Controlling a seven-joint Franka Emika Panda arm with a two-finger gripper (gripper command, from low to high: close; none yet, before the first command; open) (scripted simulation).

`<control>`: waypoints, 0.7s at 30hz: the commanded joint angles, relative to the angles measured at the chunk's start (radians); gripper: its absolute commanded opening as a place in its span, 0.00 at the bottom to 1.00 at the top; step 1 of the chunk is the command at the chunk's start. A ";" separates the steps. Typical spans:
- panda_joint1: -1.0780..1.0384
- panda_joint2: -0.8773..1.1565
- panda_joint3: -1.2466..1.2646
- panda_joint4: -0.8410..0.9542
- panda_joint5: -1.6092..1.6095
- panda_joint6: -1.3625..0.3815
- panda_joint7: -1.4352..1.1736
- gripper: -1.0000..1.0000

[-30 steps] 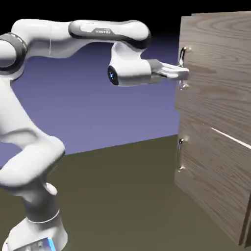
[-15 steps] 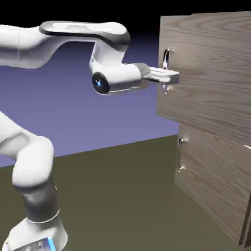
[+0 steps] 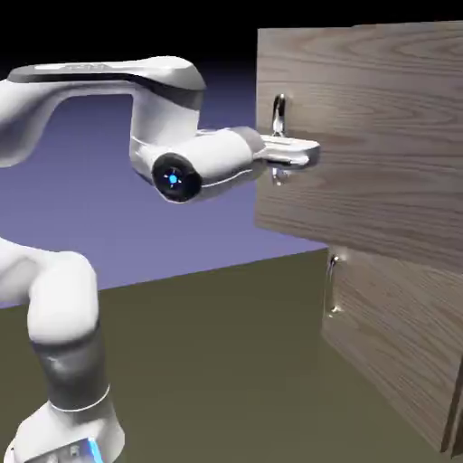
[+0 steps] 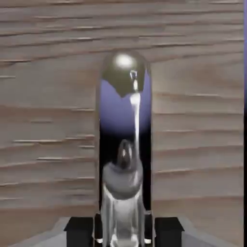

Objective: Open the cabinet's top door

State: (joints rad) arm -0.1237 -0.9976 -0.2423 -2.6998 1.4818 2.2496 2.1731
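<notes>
Exterior view: my gripper [image 3: 294,154] is clamped on the handle [image 3: 278,116] of the top door [image 3: 380,145], which stands swung out from the cabinet [image 3: 398,344].

Hand view: the bar [image 4: 124,144] fills the gap between my fingers [image 4: 79,230]. If my pull strays from the hinge arc, the smooth bar could slip free.
</notes>
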 commanded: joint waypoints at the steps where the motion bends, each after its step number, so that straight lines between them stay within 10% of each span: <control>1: -0.005 -0.005 -0.035 0.002 -0.043 -0.045 0.011 0.00; 21: 0.256 0.229 -0.757 0.449 -0.575 -0.865 0.020 0.00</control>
State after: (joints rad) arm 0.1320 -0.7688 -0.9989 -2.2510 0.9068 1.3854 2.1932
